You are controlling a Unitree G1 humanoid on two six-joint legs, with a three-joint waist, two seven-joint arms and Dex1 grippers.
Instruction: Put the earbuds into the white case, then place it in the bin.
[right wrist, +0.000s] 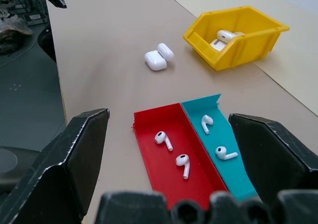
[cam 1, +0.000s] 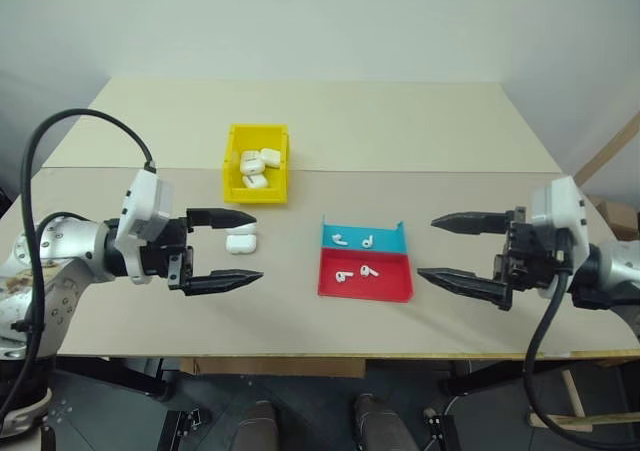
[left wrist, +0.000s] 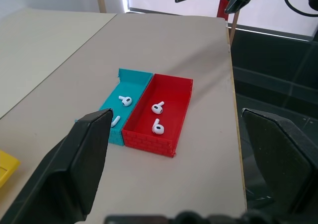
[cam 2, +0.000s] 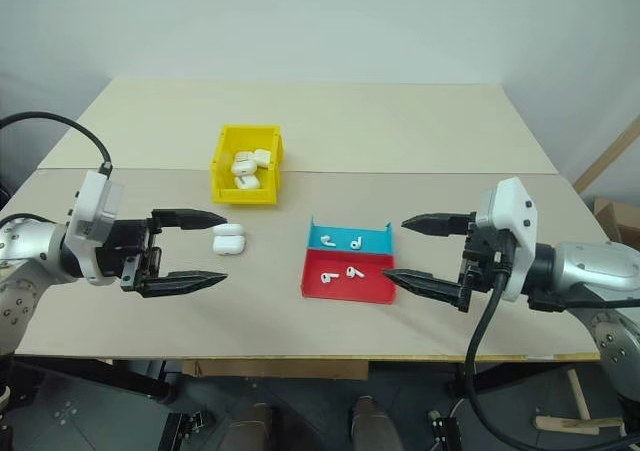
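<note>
The white case [cam 1: 242, 238] lies on the table with its lid open, just in front of the yellow bin [cam 1: 256, 163]. Two earbuds [cam 1: 345, 277] rest in the red half of a small tray [cam 1: 366, 289]. Another two earbuds [right wrist: 206, 122] rest in its blue half. My left gripper [cam 1: 254, 247] hovers open above the table, left of the tray, its tips near the case but apart from it. My right gripper [cam 1: 428, 247] hovers open to the right of the tray, pointing at it. Neither gripper holds anything.
Several closed white cases [cam 1: 257, 165] lie inside the bin. The table's front edge [cam 1: 330, 355] runs nearer to me than both grippers. A seam [cam 1: 420, 170] crosses the tabletop beneath the bin.
</note>
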